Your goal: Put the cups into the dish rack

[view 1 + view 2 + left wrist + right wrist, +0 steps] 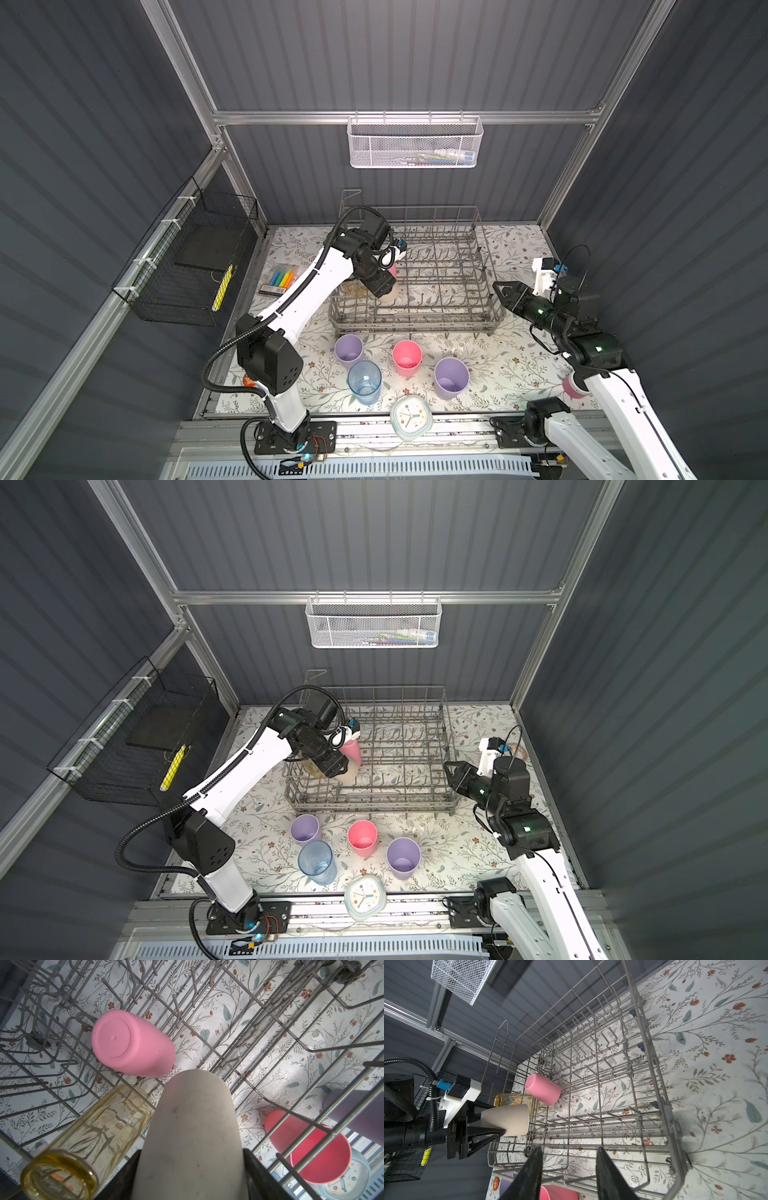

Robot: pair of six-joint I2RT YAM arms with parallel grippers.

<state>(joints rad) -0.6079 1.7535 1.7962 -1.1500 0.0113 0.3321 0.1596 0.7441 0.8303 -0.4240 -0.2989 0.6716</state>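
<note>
The left tool [500, 1119] is gripping the beige cup [193, 1126] by its wall, inside the dish rack [415, 320], at its left end in both top views. The cup is probably light, stiff and slippery. The right tool [569, 1153] is hanging half-open and empty.

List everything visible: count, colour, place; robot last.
dish rack: 1, grey, table back.
racked cup: 1, pink, tilted in rack.
glass: 1, yellowish, in rack.
beige cup: 1, beige, held inside rack.
lilac cups: 2, lilac, before rack.
loose cup: 1, pink, between them.
blue cup: 1, blue, before rack.
clock: 1, white, front edge.
marker pack: 1, multicoloured, beside rack.
mesh basket: 1, white, back rail.
wire basket: 1, black, left wall.
left gripper: 1, black, gripping beige cup.
right gripper: 1, black, open, beside rack.
</note>
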